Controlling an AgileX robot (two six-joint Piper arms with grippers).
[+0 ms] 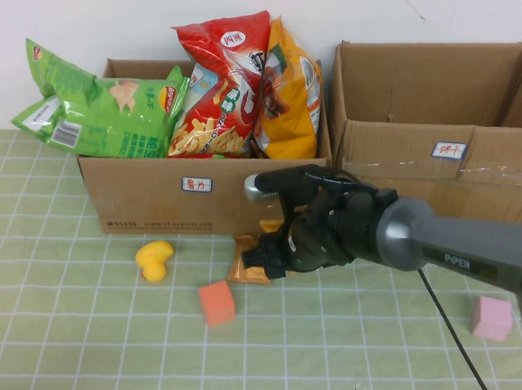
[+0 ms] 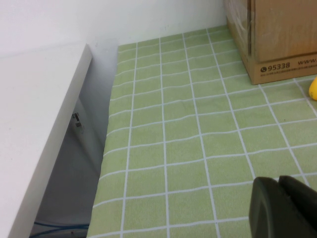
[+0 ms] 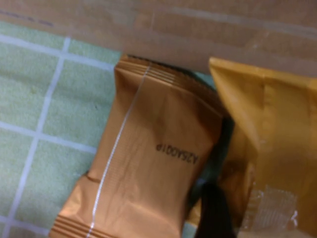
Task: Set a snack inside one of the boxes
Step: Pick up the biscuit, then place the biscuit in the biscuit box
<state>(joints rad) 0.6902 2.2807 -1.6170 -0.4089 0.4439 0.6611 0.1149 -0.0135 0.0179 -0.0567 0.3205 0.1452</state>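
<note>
Two orange snack packets lie at the foot of the left cardboard box (image 1: pixel 152 195), which holds several chip bags (image 1: pixel 220 83). My right gripper (image 1: pixel 267 252) is down on these packets. In the right wrist view one packet (image 3: pixel 148 168) lies flat on the cloth, and a second orange packet (image 3: pixel 267 148) sits close up in my right gripper (image 3: pixel 230 210), which looks shut on it; one dark finger (image 3: pixel 213 213) shows beside it. The right box (image 1: pixel 425 176) stands open and empty. My left gripper (image 2: pixel 280 186) is shut and empty, well above the cloth to the left of the box (image 2: pixel 277 34).
A yellow toy (image 1: pixel 154 259) and an orange cube (image 1: pixel 217 302) lie on the green checked cloth in front of the left box. A pink cube (image 1: pixel 492 318) lies at the right. The table's left edge (image 2: pixel 106 148) borders a white shelf (image 2: pixel 34 124).
</note>
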